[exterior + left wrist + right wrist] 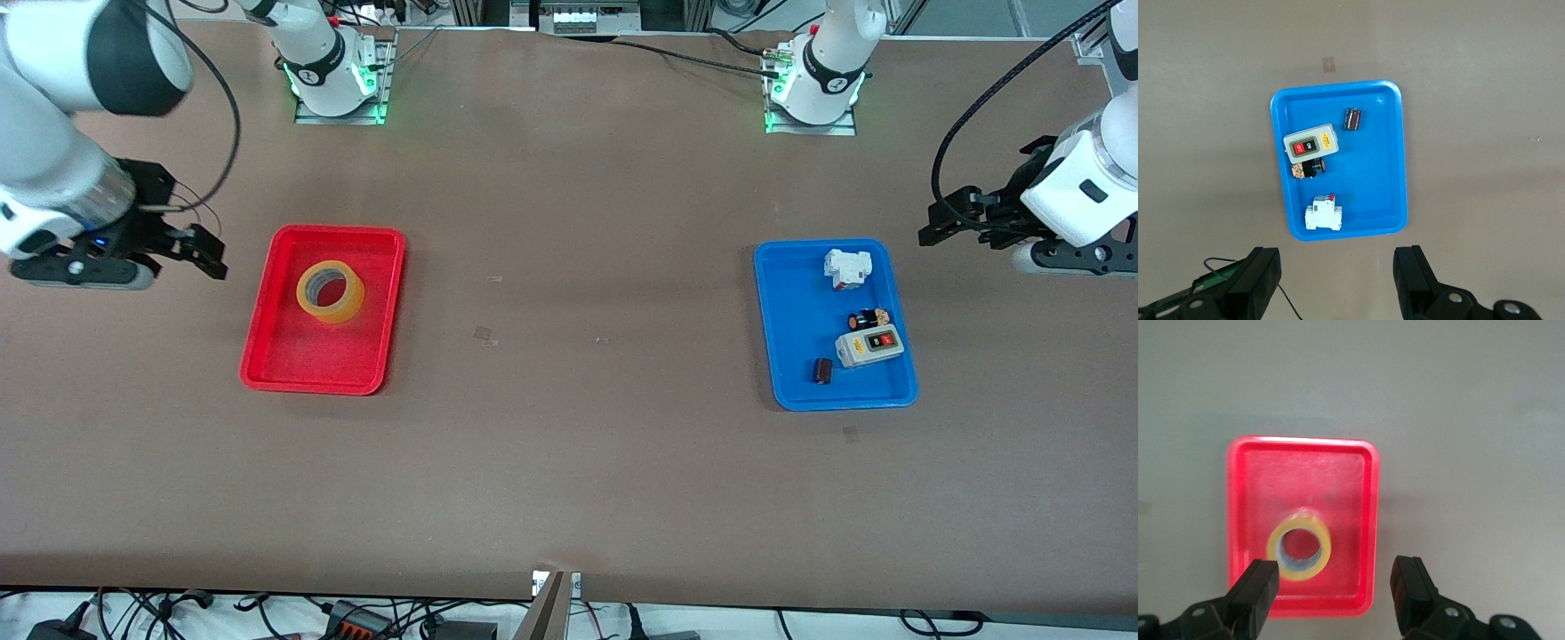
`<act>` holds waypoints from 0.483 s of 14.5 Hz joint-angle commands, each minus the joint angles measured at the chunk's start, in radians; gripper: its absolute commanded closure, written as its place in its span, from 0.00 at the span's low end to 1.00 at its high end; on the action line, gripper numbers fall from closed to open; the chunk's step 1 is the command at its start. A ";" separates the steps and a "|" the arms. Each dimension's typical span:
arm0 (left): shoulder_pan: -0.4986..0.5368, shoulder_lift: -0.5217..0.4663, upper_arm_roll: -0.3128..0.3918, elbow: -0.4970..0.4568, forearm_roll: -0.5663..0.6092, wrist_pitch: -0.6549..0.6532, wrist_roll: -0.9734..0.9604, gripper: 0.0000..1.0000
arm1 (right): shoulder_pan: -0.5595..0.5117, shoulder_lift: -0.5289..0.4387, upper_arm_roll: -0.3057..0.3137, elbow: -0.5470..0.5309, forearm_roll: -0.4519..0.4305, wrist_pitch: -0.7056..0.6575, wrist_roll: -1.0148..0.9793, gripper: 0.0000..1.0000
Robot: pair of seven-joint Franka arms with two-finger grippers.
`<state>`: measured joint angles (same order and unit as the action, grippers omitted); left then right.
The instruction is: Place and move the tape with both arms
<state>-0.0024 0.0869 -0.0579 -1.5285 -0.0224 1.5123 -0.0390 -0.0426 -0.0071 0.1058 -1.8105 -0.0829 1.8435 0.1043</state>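
The tape [352, 302], a yellowish ring with a wide hole, lies flat in the red tray [267, 356], in the part of it farther from the front camera. My right gripper [212, 253] hangs open over the bare table beside that tray, toward the right arm's end, holding nothing. In the right wrist view the tape [1327, 550] shows in the tray [1245, 487], past the spread fingers of the right gripper [1335, 570]. My left gripper [942, 218] hangs open and empty over the table beside the blue tray [800, 356], toward the left arm's end; the left wrist view shows this gripper [1337, 260] wide open.
The blue tray [1378, 173] holds a grey switch box [869, 347] with a red button, a white breaker [846, 268], a black-and-orange part [867, 320] and a small dark part [823, 371]. Brown tabletop stretches between the two trays. Both arm bases stand along the table's edge farthest from the front camera.
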 commanded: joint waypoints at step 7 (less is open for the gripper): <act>-0.001 -0.021 -0.002 -0.021 0.002 0.002 -0.009 0.00 | 0.079 0.032 0.000 0.207 0.058 -0.214 0.127 0.01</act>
<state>-0.0024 0.0868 -0.0579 -1.5313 -0.0224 1.5123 -0.0390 0.0381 -0.0013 0.1089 -1.6524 -0.0241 1.6645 0.2051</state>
